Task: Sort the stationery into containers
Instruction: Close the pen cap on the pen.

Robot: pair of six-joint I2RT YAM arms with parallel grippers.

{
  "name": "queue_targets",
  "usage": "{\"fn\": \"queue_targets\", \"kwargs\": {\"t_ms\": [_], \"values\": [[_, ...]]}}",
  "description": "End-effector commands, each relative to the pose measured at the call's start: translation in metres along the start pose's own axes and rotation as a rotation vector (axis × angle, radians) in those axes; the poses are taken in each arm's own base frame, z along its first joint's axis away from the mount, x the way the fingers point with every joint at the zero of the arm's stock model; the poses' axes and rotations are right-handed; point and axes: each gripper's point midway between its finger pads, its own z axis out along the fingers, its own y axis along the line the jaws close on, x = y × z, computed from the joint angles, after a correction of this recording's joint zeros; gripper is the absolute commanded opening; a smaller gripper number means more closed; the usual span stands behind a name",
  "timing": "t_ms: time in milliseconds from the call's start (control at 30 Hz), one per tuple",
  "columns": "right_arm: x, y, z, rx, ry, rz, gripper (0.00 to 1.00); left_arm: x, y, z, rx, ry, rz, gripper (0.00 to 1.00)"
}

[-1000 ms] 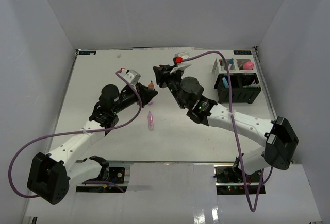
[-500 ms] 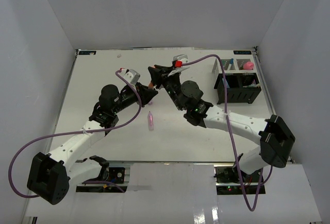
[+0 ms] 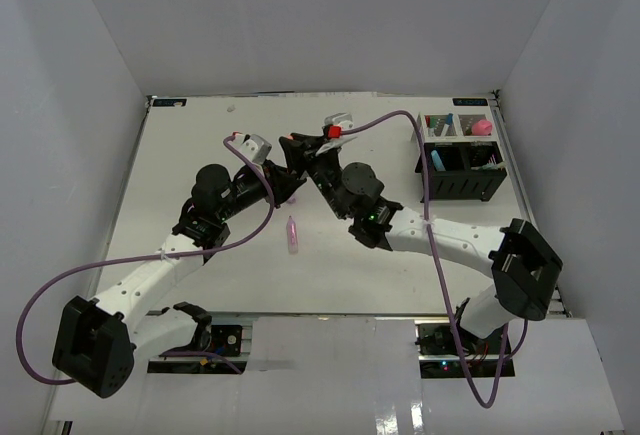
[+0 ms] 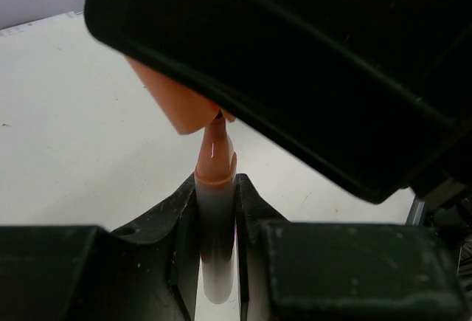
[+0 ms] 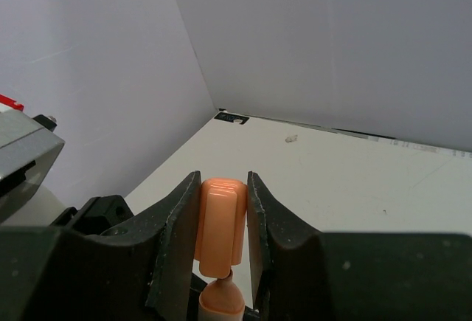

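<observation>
Left arm: from its base at the near left corner it stretches up and to the right over the table (image 3: 180,155), the wrist well above it and the gripper pointing right toward the middle.
Left gripper (image 4: 215,188): narrow, its two black fingers pressed on either side of the pale barrel of an orange marker (image 4: 214,225). The marker's orange tip sticks out past the fingertips.
Right arm: from the near right corner the forearm runs left across the table, then the wrist bends so the gripper points up and left, nose to nose with the left gripper.
Right gripper (image 5: 221,182): narrow, clamped on the marker's orange cap (image 5: 221,225), one finger on each flat side.
Cap and marker: the cap's open end sits right at the marker's tip. Whether they touch or are just apart cannot be told.
Where this happens: above the middle of the table, well apart from the containers.
Pink pen (image 3: 292,235): lying on the table just nearer than the two grippers, untouched.
Black organizer (image 3: 462,187): at the far right of the table, with a blue item (image 3: 436,160) standing in its left compartment.
White mesh compartments (image 3: 440,135): joined to the organizer's far side, with a pink-capped bottle (image 3: 482,127) in the right one.
</observation>
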Motion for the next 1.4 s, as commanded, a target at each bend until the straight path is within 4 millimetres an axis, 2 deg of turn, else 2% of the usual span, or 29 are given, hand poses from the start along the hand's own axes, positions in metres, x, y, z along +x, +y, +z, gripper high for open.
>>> {"fn": "queue_targets", "kwargs": {"t_ms": [0, 267, 533, 867, 1133, 1367], "values": [[-0.011, 0.002, 0.002, 0.018, -0.061, 0.003, 0.08, -0.013, -0.005, -0.004, 0.005, -0.042, 0.017, 0.19], [-0.005, 0.000, -0.003, 0.038, -0.065, -0.012, 0.08, -0.015, -0.002, -0.006, -0.022, -0.052, 0.009, 0.19], [-0.008, -0.002, -0.007, 0.043, -0.084, -0.005, 0.08, -0.013, 0.000, -0.004, -0.036, -0.046, -0.016, 0.18], [0.004, -0.003, -0.013, 0.051, -0.071, -0.010, 0.08, -0.016, 0.004, -0.006, -0.062, -0.060, -0.026, 0.17], [0.019, 0.005, -0.024, 0.027, -0.081, -0.007, 0.08, -0.021, 0.004, -0.010, -0.074, -0.081, -0.022, 0.16], [0.019, 0.015, -0.038, -0.021, -0.145, 0.006, 0.08, -0.022, 0.003, -0.010, -0.069, -0.086, -0.027, 0.16]]}}
